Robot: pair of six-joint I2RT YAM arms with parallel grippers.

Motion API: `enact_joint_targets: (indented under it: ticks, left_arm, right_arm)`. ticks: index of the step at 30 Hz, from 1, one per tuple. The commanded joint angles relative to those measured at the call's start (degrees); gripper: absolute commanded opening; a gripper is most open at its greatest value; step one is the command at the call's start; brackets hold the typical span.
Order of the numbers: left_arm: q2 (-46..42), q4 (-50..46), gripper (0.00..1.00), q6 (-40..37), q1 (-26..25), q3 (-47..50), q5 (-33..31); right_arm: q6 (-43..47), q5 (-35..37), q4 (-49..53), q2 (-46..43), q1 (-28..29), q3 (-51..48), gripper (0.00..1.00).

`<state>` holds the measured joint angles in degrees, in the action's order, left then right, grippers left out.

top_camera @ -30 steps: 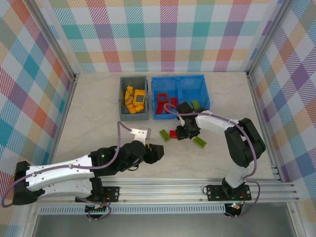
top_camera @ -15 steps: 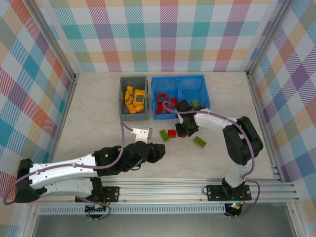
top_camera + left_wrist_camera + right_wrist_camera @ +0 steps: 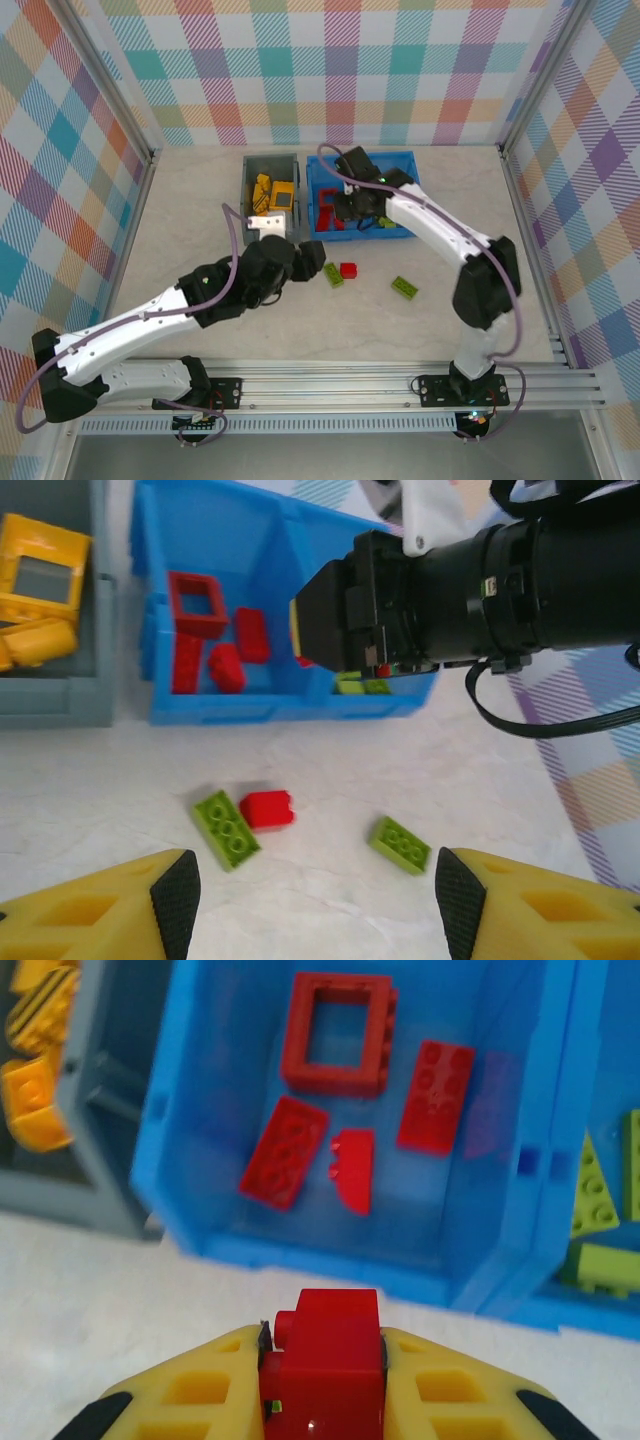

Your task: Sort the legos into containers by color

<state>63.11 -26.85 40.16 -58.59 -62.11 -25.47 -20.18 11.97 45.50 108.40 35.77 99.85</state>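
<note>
Below, marbled tabletop [image 3: 190, 200], stray legos [image 3: 349, 269], plaid walls [image 3: 340, 70].

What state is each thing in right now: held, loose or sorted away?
Right end effector: shut on a red brick.
Left end effector: open, empty.
Grey bin: holds yellow bricks.
Blue bin: red bricks in one compartment, green bricks in the other.
Loose red brick: lying on the table.
Two loose green bricks: lying on the table.

right arm [image 3: 435, 228] over blue bin [image 3: 400, 156], legos [image 3: 348, 270] partly obstructed
</note>
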Motion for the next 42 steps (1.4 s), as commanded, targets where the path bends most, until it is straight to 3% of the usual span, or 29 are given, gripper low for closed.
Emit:
enact_joint_targets:
  ticks: [1, 6, 14, 19, 24, 33, 37, 42]
  left_arm:
    - [1.40, 1.65, 0.65, -2.53, 3.48, -1.24, 5.43]
    - [3.17, 2.98, 0.65, -3.61, 4.44, -1.49, 5.85]
    - [5.21, 9.73, 0.66, -5.39, 4.62, 1.70, 8.41]
    - [7.62, 12.59, 0.66, -6.00, 4.62, 1.12, 9.60]
    - [8.61, 12.65, 0.66, -4.99, 4.58, 1.62, 10.08]
    - [8.36, 3.94, 0.63, 0.52, 4.33, 3.45, 7.71]
    - [6.96, 2.30, 0.62, 2.62, 4.10, 5.73, 8.93]
    - [4.39, 2.88, 0.62, 4.57, 3.19, 9.53, 13.38]
  right_arm:
    - [-2.40, 7.69, 5.55, 8.52, -0.78, 8.56, 0.22]
    - [-1.20, 14.37, 6.60, 19.94, -1.69, 21.77, 0.23]
    - [1.66, 15.55, 10.83, 34.65, -3.55, 41.40, 0.25]
    - [2.30, 14.68, 13.23, 38.34, -3.66, 47.61, 0.41]
    - [3.71, 12.53, 11.42, 32.22, -2.58, 44.94, 0.52]
    - [3.30, 7.30, 8.69, 13.88, -0.01, 34.71, 0.51]
    - [2.88, 5.82, 5.45, 1.43, 0.09, 19.80, 0.52]
    - [1.72, 2.16, 1.40, -16.87, 0.03, -6.19, 0.60]
